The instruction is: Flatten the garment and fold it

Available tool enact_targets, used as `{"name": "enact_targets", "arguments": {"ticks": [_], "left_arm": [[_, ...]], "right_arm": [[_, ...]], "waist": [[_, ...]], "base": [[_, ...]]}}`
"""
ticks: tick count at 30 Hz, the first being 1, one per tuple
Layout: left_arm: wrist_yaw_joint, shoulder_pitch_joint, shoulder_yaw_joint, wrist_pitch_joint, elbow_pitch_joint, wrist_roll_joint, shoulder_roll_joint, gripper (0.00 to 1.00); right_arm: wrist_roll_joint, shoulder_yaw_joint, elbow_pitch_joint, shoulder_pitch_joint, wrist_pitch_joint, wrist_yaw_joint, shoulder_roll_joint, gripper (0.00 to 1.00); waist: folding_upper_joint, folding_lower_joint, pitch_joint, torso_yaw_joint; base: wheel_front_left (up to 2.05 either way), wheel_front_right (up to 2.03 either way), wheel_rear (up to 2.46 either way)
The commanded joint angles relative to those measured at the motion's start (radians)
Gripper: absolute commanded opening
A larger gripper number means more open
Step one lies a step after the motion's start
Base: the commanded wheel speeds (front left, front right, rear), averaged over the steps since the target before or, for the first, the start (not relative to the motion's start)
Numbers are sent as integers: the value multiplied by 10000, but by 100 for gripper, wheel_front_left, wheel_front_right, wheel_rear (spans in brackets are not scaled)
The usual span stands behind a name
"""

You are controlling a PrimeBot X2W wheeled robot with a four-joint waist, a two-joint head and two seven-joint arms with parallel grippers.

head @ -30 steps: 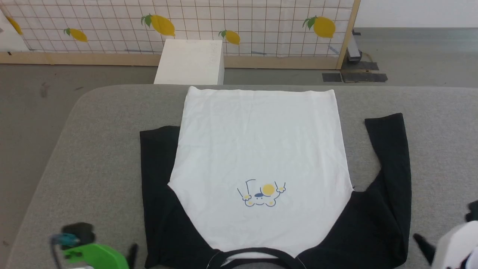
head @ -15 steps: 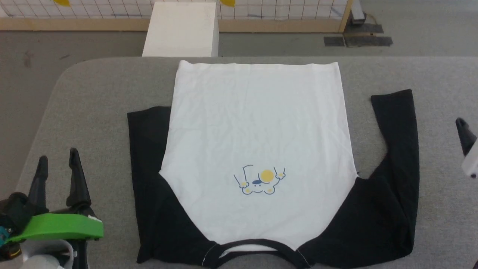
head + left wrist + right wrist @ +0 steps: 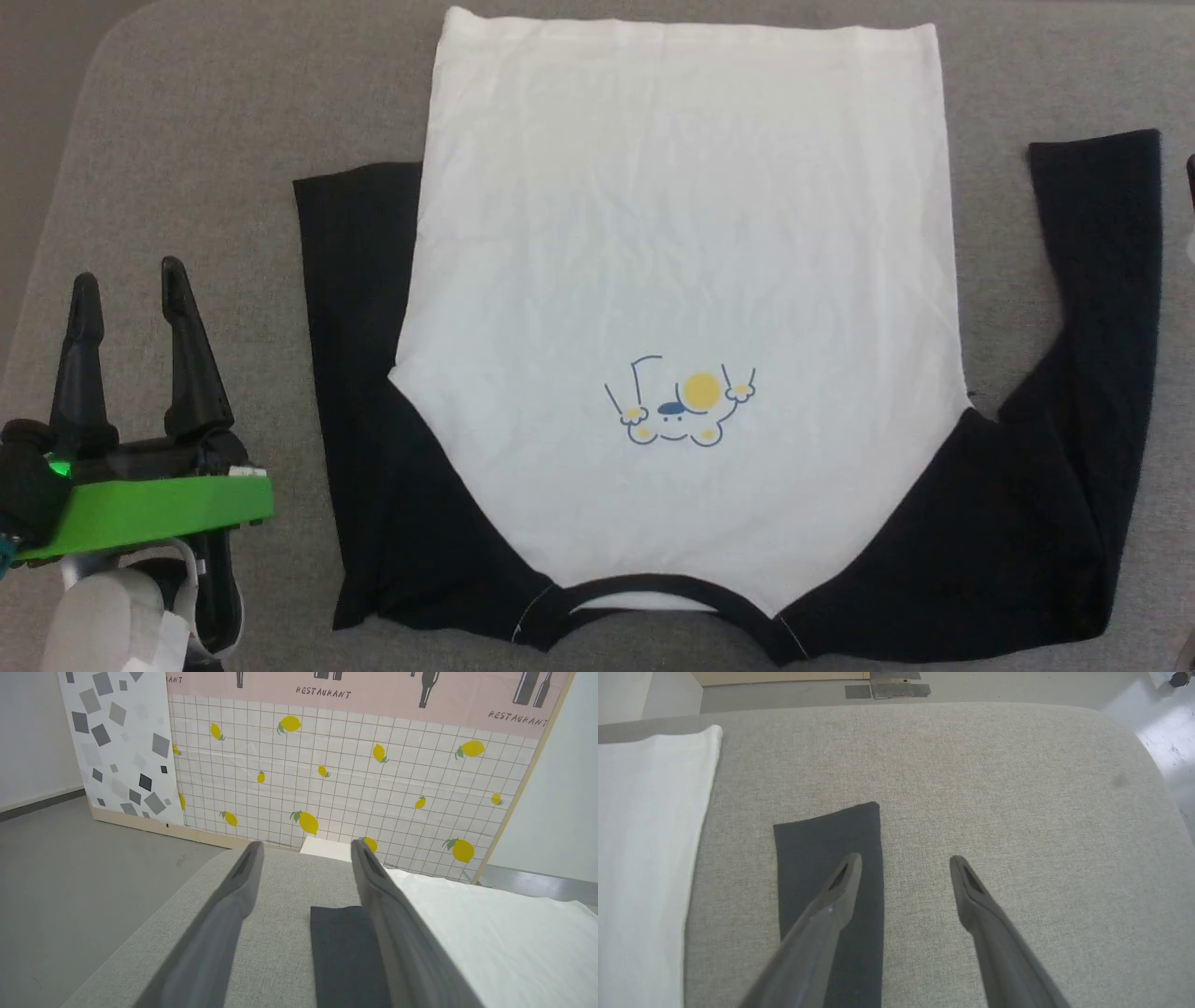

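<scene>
The garment (image 3: pixel 681 280), a white T-shirt with black sleeves and a small yellow-and-blue print, lies flat on the grey padded table (image 3: pixel 215 121), its black neckband at the near edge. My left gripper (image 3: pixel 126 280) hovers open at the lower left, a short way left of the left black sleeve (image 3: pixel 359 373). In the left wrist view that sleeve's end (image 3: pixel 341 947) lies between the fingers, below them. My right gripper (image 3: pixel 905 861) is open above the table, its left finger over the right sleeve's end (image 3: pixel 831 849). Nothing is held.
The table's rounded left corner (image 3: pixel 103 56) and grey floor (image 3: pixel 70 858) lie beyond my left gripper. A lemon-print grid panel (image 3: pixel 350 779) and a white box (image 3: pixel 327 848) stand behind the table. Bare padding (image 3: pixel 994 788) spreads right of the right sleeve.
The head camera has tilted down and closer, so the back wall has left the picture. My left gripper rose beside the left sleeve. The garment lies unchanged.
</scene>
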Motion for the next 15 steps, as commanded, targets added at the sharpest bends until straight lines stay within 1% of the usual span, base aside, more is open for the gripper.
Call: {"name": "enact_targets", "arguments": {"ticks": [1,6,8,10,11,12,15], "left_arm": [[-187,-216,164,-38,-9,192,-145,100],[-805,-412,585,-38,148,601,-705,100],[-981,-478,710,-38,230,748,-879,100],[-1124,-538,824,-39,309,874,-1011,100],[-1179,-557,869,-39,347,922,-1059,100],[-1243,-572,918,-39,394,989,-1106,100],[-1370,-572,1041,-39,533,1129,-1212,100]], "right_arm": [[-259,-11,190,-202,160,-13,10,100],[-831,-102,635,-429,475,-13,49,100],[-893,-71,831,-439,519,-13,-3,100],[-868,-123,944,-420,586,-13,82,100],[-845,-166,971,-415,607,-13,117,34],[-793,-172,1013,-417,596,-13,123,0],[-614,-281,1007,-449,412,-13,82,0]], "waist": [[0,-1,781,435],[0,-1,1065,612],[0,-1,1119,653],[0,-1,1132,665],[0,-1,1123,659],[0,-1,1090,645],[0,-1,888,575]], "base": [[0,0,0],[0,0,0],[0,0,0],[0,0,0],[0,0,0],[0,0,0],[0,0,0]]}}
